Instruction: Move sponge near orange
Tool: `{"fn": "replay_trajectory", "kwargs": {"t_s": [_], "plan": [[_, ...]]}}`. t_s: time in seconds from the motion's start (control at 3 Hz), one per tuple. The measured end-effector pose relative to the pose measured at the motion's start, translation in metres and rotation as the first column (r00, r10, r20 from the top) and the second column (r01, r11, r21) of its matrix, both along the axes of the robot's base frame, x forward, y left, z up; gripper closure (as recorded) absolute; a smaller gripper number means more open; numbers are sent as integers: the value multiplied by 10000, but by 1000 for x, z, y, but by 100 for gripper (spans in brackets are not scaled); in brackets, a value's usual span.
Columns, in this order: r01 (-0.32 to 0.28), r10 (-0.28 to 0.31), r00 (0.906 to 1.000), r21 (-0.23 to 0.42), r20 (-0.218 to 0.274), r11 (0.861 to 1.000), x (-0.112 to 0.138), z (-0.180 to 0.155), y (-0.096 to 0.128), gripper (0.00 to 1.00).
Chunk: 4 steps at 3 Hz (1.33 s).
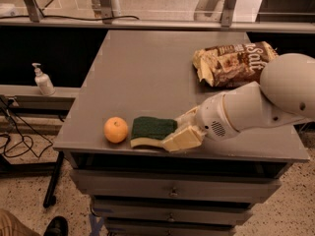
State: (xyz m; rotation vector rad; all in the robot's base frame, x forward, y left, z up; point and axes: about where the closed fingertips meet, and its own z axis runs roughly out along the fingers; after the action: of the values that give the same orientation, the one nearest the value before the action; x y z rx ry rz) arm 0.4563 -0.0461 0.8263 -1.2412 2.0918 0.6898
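The orange [116, 130] sits near the front left edge of the grey table [147, 68]. The sponge [151, 130], dark green on top with a pale yellow base, lies just right of the orange with a narrow gap between them. My gripper [173, 132] reaches in from the right, its cream fingers [183, 139] opening at the sponge's right end. The white arm [246, 113] stretches back to the right behind it. The sponge's right end is hidden by the fingers.
A brown-and-cream snack bag [235, 63] lies at the table's back right. Drawers [172, 193] sit under the table's front edge. A soap dispenser [43, 80] stands on a low ledge to the left. Cables [15, 141] trail on the floor at left.
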Motion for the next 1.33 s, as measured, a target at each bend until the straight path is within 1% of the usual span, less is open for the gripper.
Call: {"fn": "replay_trajectory", "kwargs": {"t_s": [0.33, 1.0, 1.33], "plan": [[-66, 65, 9999, -24, -92, 10000, 0, -2, 1, 60], [-67, 67, 9999, -24, -93, 10000, 0, -1, 1, 12], [-80, 80, 9999, -60, -99, 9999, 2, -2, 1, 0]]}}
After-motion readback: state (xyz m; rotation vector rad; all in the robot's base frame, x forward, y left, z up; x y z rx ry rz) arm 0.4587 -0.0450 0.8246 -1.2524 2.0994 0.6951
